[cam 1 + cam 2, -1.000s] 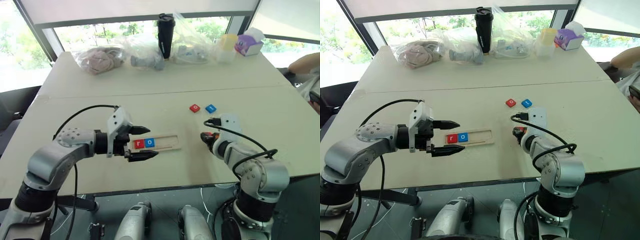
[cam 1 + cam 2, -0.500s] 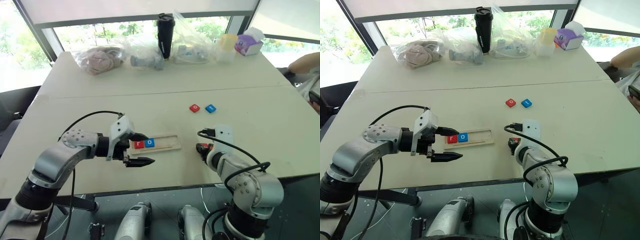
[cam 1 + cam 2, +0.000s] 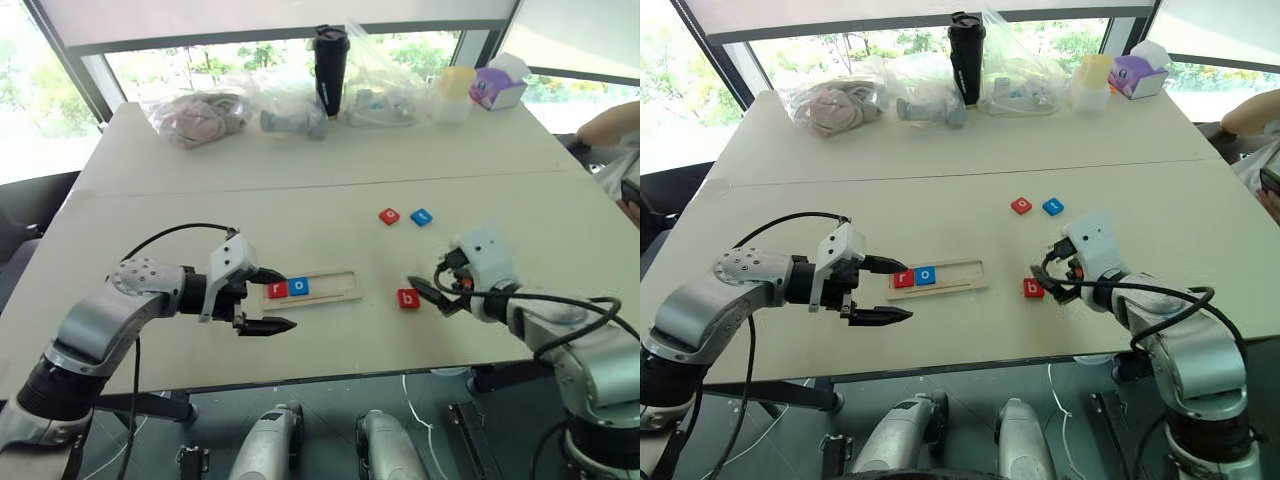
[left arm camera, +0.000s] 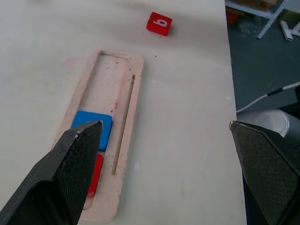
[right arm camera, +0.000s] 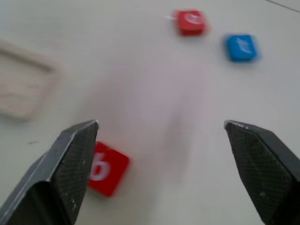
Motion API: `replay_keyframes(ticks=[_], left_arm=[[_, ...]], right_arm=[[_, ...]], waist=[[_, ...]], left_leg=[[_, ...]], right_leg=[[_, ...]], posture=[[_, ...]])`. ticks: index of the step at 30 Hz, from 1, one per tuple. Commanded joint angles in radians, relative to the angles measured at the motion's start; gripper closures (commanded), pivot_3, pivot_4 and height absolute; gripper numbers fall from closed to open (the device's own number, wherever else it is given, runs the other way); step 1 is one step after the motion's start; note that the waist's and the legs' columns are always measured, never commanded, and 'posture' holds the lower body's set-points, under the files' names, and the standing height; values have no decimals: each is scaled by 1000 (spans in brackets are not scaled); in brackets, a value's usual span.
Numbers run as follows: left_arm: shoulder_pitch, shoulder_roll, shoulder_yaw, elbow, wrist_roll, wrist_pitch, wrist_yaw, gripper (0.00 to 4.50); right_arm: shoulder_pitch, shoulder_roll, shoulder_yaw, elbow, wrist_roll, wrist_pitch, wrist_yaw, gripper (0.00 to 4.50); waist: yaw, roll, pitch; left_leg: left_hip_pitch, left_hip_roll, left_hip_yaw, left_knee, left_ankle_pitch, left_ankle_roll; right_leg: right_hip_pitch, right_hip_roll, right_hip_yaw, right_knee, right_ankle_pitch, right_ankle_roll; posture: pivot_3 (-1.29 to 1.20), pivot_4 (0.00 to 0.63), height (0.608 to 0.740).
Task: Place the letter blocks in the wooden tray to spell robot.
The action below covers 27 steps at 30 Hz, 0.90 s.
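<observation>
The wooden tray [image 3: 336,285] lies mid-table with a red "r" block [image 3: 277,290] and a blue "o" block [image 3: 298,286] side by side at its left end. My left gripper [image 3: 277,300] hovers open at that end, one finger on each long side of the tray [image 4: 127,105]. A red "b" block [image 3: 408,298] lies flat on the table just right of the tray. My right gripper [image 3: 431,291] stands open just right of it, holding nothing; the "b" [image 5: 105,168] sits by one finger. A red block [image 3: 389,216] and a blue "t" block [image 3: 421,216] lie farther back.
Plastic bags [image 3: 205,117], a black tumbler [image 3: 331,68], a yellow cup [image 3: 455,93] and a purple box [image 3: 497,88] line the far edge. A person's arm [image 3: 608,125] shows at the right edge. The table's front edge runs close below both grippers.
My right gripper opened and let go of the red "b" block, which now lies on the table; the right arm lifted and swung out to the right. The left gripper barely shifted.
</observation>
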Motion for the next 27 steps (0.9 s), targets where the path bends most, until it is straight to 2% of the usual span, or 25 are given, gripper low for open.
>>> replay_keyframes(ticks=[1, 4, 7, 16, 24, 27], left_arm=[[-11, 30, 29, -20, -1, -29, -38, 0], [-7, 72, 11, -57, 21, -61, -81, 0], [-3, 85, 10, -74, 26, -69, -90, 0], [22, 52, 19, -96, 22, -45, -22, 0], [54, 53, 26, -109, 28, -44, 4, 0], [59, 58, 35, -109, 28, -44, 11, 0]], right_arm=[[-8, -101, -15, 144, 38, -279, 274, 76], [-22, -206, 137, 308, -100, -532, 403, 76], [-73, -223, 196, 429, -134, -644, 466, 76], [-211, -142, 268, 713, -164, -782, 540, 76], [-235, -109, 282, 744, -149, -786, 596, 76], [-234, -104, 284, 754, -159, -797, 600, 847]], waist=[[-1, 0, 0], [-1, 0, 0], [-1, 0, 0], [1, 0, 0], [3, 0, 0], [3, 0, 0]], left_leg=[[1, 0, 0, 1, -1, 0], [2, 1, 0, 3, -2, 0], [2, 2, 0, 3, -2, -1], [1, 2, 1, 2, -2, 0], [1, 2, 1, 3, -2, 0], [1, 2, 1, 3, -2, 0]], right_leg=[[2, 0, 0, -1, 0, 0], [5, -1, -1, -4, 0, 0], [5, -2, -1, -6, 0, -1], [3, -1, -1, -4, 1, 0], [2, -1, -1, -2, 1, 0], [2, -1, -1, -1, 1, 0]], posture=[[0, 150, 740], [0, 150, 740], [0, 150, 740], [0, 150, 740], [0, 150, 740], [0, 150, 740]])
